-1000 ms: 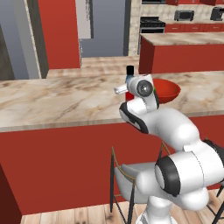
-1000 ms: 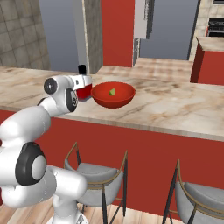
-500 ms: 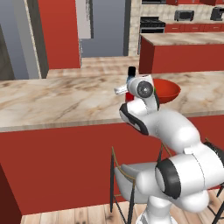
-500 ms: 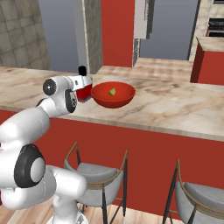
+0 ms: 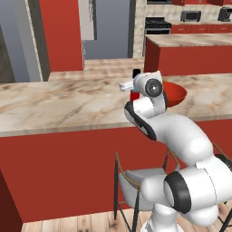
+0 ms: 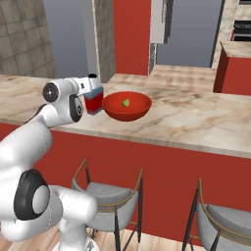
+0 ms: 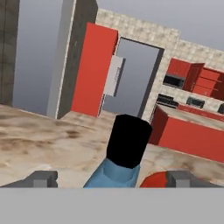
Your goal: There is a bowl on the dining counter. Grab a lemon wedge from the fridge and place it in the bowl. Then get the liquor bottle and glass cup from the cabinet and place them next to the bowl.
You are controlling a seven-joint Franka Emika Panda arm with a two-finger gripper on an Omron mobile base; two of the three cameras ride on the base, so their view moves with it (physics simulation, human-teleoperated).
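Observation:
The liquor bottle (image 5: pixel 133 94), red with a blue shoulder and black cap (image 7: pixel 128 140), stands upright on the dining counter (image 5: pixel 68 104) just left of the red bowl (image 5: pixel 176 93). In the bowl (image 6: pixel 126 107) lies the lemon wedge (image 6: pixel 126 102). My gripper (image 7: pixel 113 178) straddles the bottle's neck with its fingertips (image 7: pixel 41 177) spread wide. A gap shows on each side of the bottle, so it is open. From the right base view the hand (image 6: pixel 93 88) covers the bottle's top above the red body (image 6: pixel 94 104). The glass cup is out of view.
Metal stools (image 5: pixel 136 181) (image 6: pixel 108 191) (image 6: pixel 225 220) stand under the counter's near edge, around my base. A second red counter (image 5: pixel 190 52) lies beyond the walkway. Tall red and grey units (image 5: pixel 61 34) line the far wall. Bare marbled top (image 6: pixel 196 117) extends right of the bowl.
The fingers have spread apart and let go of the bottle, which stays standing beside the bowl. The hand has risen along the bottle and drawn back a little.

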